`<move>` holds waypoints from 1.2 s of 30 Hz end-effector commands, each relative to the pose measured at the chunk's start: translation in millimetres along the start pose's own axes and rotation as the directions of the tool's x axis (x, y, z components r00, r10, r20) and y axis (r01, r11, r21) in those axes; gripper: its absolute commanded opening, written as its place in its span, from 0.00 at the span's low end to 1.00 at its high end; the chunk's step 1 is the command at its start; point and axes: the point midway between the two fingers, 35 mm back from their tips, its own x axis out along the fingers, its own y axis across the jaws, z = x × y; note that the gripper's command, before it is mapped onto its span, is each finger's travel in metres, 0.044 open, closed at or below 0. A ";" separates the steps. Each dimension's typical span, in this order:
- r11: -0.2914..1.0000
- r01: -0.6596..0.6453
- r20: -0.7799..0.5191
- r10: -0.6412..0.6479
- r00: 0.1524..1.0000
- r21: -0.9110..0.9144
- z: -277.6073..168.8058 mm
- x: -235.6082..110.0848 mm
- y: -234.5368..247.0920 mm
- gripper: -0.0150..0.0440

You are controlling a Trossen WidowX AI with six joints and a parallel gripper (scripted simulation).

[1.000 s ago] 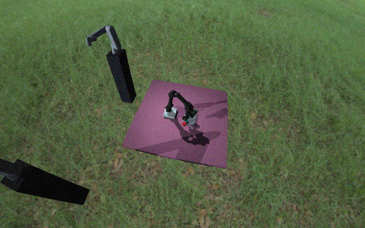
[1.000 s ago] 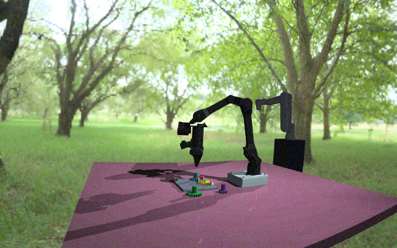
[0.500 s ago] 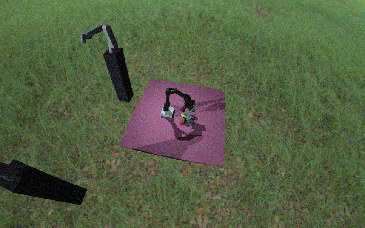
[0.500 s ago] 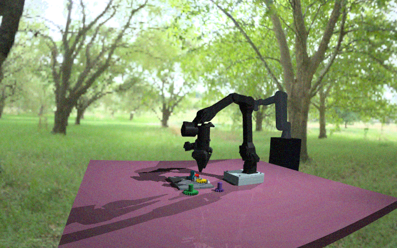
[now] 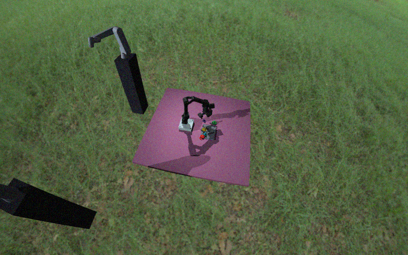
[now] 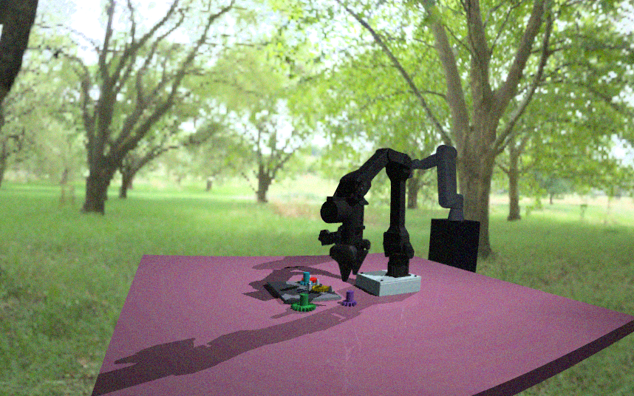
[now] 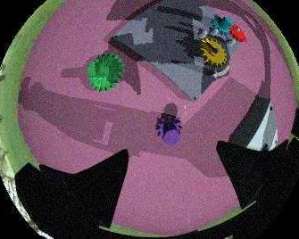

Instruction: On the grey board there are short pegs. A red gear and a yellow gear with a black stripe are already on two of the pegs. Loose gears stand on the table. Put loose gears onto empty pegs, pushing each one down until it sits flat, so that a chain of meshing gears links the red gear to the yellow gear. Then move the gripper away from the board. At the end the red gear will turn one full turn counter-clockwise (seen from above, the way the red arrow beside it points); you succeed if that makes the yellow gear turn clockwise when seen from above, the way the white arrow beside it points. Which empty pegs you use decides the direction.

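My gripper (image 6: pixel 350 276) (image 7: pixel 175 151) is open and empty, above the table on the purple gear's side of the board. The small purple gear (image 5: pixel 204 121) (image 6: pixel 349 298) (image 7: pixel 162 126) stands upright on the table, below and between the spread fingers in the wrist view. The larger green gear (image 5: pixel 214 122) (image 6: pixel 303 303) (image 7: pixel 105 71) stands on the table beside the grey board (image 6: pixel 287 293) (image 7: pixel 178 76). On the board, the teal gear (image 6: pixel 306 278) (image 7: pixel 223 26) sits close beside the red gear (image 5: pixel 201 137) (image 7: pixel 237 33). The striped yellow gear (image 6: pixel 320 288) (image 7: pixel 213 53) is nearby. Exact tooth contact is unclear.
Short grey pegs (image 7: pixel 203 33) show between the teal and yellow gears. The arm's pale base (image 5: pixel 186 125) (image 6: pixel 388 284) stands near the board. Arm shadows cross the pink table (image 5: pixel 230 158) (image 6: pixel 408 354). Two other arms on black pillars stand off the table.
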 end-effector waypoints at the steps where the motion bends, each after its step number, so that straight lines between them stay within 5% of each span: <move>1: 1.000 0.001 0.003 -0.002 1.000 0.020 -5.4 7.0 -1.4 1.00; 36: 1.000 0.002 0.003 -0.002 1.000 0.020 -4.3 51.1 -1.8 1.00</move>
